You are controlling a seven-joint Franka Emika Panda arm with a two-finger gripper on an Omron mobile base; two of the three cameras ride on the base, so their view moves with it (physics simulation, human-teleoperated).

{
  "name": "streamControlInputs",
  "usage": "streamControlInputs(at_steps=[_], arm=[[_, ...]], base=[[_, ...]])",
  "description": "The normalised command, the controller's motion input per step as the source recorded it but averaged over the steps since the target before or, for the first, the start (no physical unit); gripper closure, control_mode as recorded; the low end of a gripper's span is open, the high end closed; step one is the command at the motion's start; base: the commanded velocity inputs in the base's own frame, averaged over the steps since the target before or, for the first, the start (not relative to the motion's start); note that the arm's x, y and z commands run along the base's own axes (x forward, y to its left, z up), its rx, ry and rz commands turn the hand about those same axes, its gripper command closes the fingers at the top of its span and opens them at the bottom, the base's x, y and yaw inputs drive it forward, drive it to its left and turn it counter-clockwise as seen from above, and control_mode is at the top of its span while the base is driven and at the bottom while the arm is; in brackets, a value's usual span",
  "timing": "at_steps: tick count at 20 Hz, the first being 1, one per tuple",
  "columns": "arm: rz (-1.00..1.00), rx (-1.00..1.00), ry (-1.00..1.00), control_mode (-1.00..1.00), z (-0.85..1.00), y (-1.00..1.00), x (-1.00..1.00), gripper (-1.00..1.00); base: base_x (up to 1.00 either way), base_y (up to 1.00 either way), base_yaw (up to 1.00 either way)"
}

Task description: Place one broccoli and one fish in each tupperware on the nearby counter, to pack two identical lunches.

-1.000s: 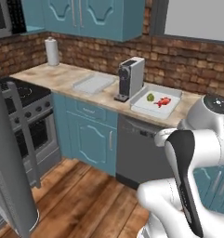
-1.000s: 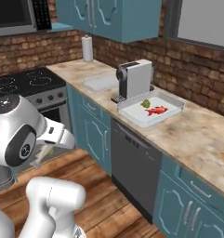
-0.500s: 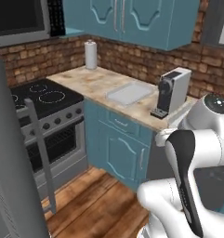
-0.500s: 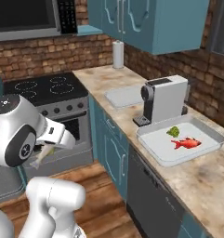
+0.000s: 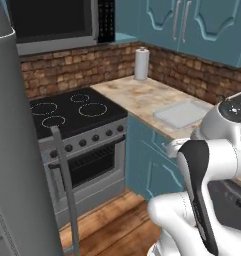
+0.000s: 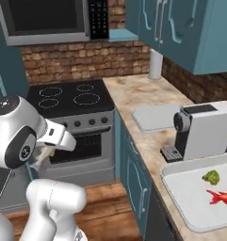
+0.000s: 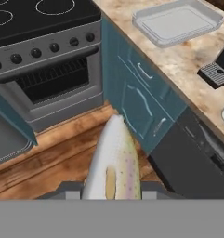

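Hand view, L to R: stove (image 7: 39, 42) at 10 o'clock; gripper (image 7: 111, 188) at 6, fingers closed narrow on a pale speckled fish (image 7: 114, 162). Empty tupperware (image 7: 177, 21) at 1 on counter (image 7: 187, 58). Right base view: 2nd tupperware (image 6: 181, 197) at 4, w/ broccoli (image 6: 211, 177) & red fish (image 6: 222, 197), beside coffee machine (image 6: 199, 129).

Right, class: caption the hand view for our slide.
Gripper carrying a fish above the wood floor, empty tupperware waiting on the counter.
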Motion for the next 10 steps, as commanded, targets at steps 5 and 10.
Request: streamControlInputs(at_steps=[5, 10], arm=[[0.0, 0.0, 0.0, 1.0, 0.0, 0.0, 0.0, 1.0], [0.0, 0.0, 0.0, 1.0, 0.0, 0.0, 0.0, 1.0]], base=[[0.71, -0.48, 0.13], [0.88, -0.22, 0.02]])
